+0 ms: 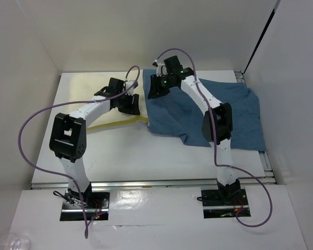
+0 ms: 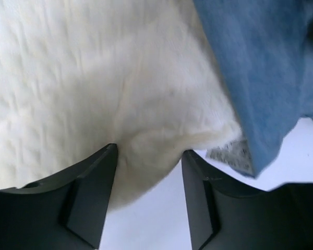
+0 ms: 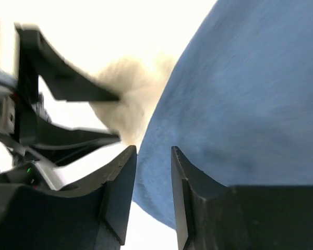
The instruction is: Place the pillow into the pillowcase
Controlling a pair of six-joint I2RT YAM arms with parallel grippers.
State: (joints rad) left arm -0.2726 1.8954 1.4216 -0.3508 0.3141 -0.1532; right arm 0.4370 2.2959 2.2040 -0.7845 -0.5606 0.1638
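The cream pillow (image 1: 88, 88) lies at the back left of the table, its right end against the blue pillowcase (image 1: 208, 112), which is spread out wrinkled on the right. My left gripper (image 1: 129, 100) hovers over the pillow's right corner. In the left wrist view it (image 2: 149, 152) is open, with the pillow (image 2: 94, 88) corner bulging loosely between the fingers and a printed tag (image 2: 230, 152) beside the pillowcase (image 2: 266, 67) edge. My right gripper (image 1: 157, 89) is at the pillowcase's left edge. Seen from its wrist, it (image 3: 153, 152) is open over the pillowcase (image 3: 240, 104), with the pillow (image 3: 130, 99) just beyond.
White walls (image 1: 26, 52) close in the table on the left, back and right. Purple cables (image 1: 31, 125) loop off both arms. The left gripper's black fingers (image 3: 68, 88) show close by in the right wrist view. A clear plastic object (image 1: 13, 242) sits at the near left corner.
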